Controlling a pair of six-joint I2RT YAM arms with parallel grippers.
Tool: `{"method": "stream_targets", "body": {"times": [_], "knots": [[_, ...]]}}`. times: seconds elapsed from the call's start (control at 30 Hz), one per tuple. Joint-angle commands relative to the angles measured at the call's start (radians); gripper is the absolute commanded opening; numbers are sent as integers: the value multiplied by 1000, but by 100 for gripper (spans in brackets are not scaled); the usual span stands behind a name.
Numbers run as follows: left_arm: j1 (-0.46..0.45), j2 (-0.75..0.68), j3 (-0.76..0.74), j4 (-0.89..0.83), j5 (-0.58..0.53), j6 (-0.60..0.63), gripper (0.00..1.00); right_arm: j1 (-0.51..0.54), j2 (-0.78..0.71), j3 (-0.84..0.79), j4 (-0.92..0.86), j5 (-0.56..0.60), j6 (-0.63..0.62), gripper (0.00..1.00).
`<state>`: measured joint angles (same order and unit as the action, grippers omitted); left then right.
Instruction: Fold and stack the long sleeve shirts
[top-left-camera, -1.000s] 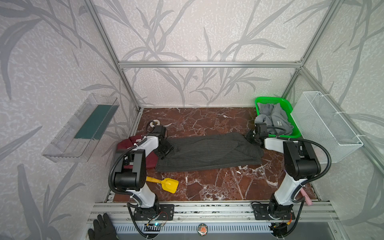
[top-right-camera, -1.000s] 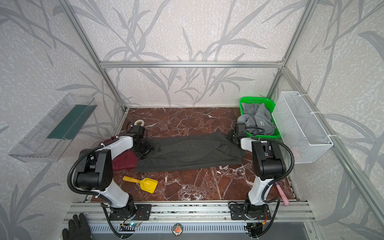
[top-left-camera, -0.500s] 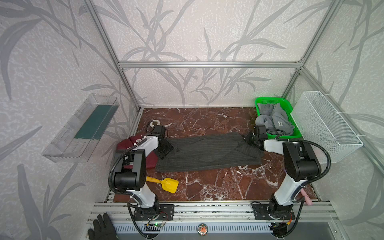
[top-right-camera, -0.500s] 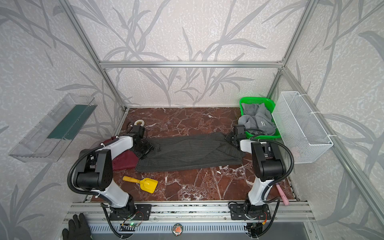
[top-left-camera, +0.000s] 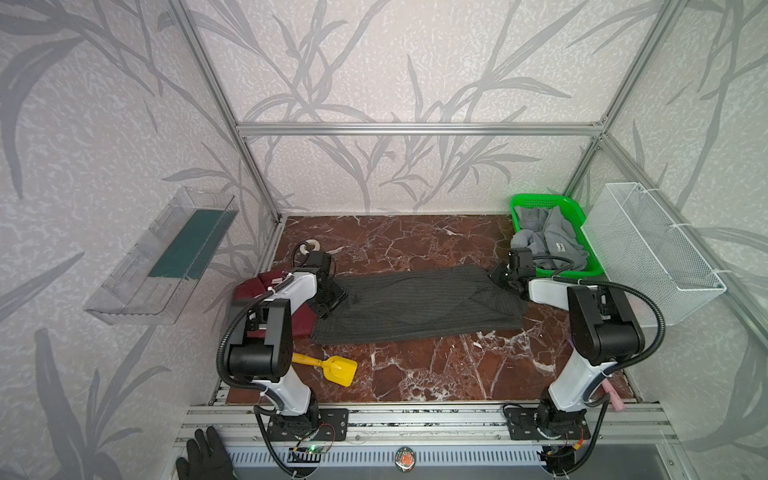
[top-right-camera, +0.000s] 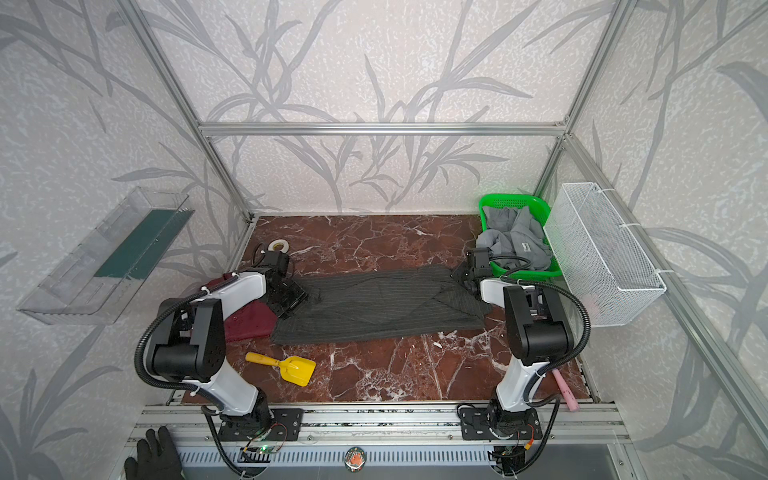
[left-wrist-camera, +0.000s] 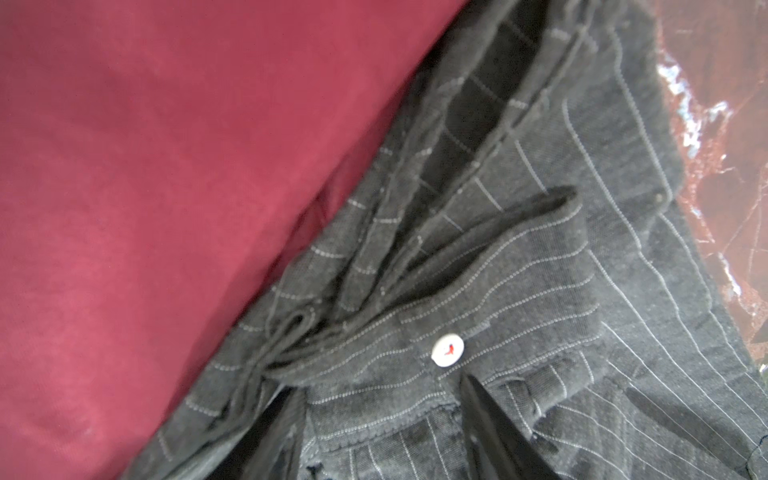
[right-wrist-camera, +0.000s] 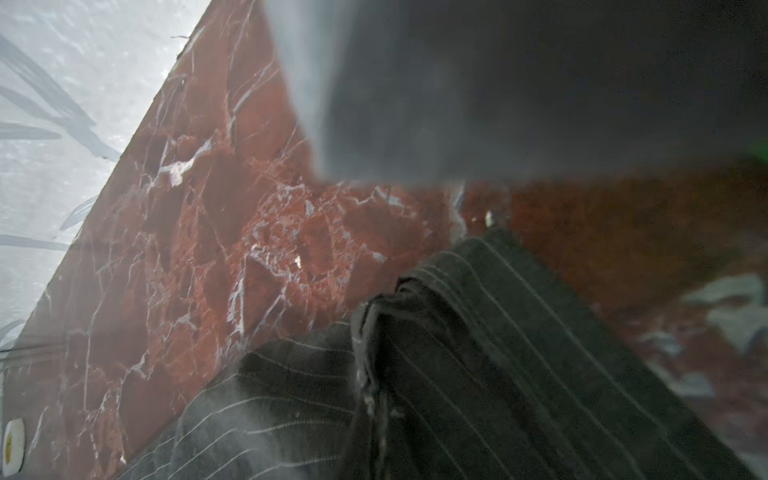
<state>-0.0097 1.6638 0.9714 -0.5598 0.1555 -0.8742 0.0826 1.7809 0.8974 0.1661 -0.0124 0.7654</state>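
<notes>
- Pinstriped shirt (top-left-camera: 415, 307) spread flat just beside green basket (top-left-camera: 540, 200).
- Right gripper (top-left-camera: 500, 277) clamped on shirt corner nearest basket; left gripper (top-left-camera: 330, 297), jaws apart, over cuff (left-wrist-camera: 457, 291) at end farthest from basket.
- Likely step: seizing both ends for folding; next calls for left closure on cuff.

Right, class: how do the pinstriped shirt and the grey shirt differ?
The pinstriped shirt is dark charcoal with pale stripes; the grey shirt is plain and light. The pinstriped shirt lies spread on the table; the grey shirt sits crumpled in the green basket. Both are cloth.
</notes>
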Motion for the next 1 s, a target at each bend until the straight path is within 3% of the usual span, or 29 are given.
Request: {"method": "stream_targets", "body": {"times": [0.0, 0.43, 0.6, 0.83, 0.87, 0.97], "knots": [[10, 25, -31, -14, -28, -10, 61, -19, -35, 52, -87, 116, -24, 0], [14, 32, -24, -31, -42, -7, 61, -39, -1, 97, -191, 104, -40, 0], [16, 35, -21, -26, -34, -11, 61, -19, -126, 121, -202, 15, -40, 0], [14, 33, -21, -12, -5, -24, 61, 44, -247, 115, -371, 7, -40, 0], [14, 30, -22, -13, -4, -24, 61, 54, -257, 113, -408, 12, -40, 21], [15, 24, -26, -15, -2, -25, 61, 71, -276, 126, -514, 71, -40, 21]]}}
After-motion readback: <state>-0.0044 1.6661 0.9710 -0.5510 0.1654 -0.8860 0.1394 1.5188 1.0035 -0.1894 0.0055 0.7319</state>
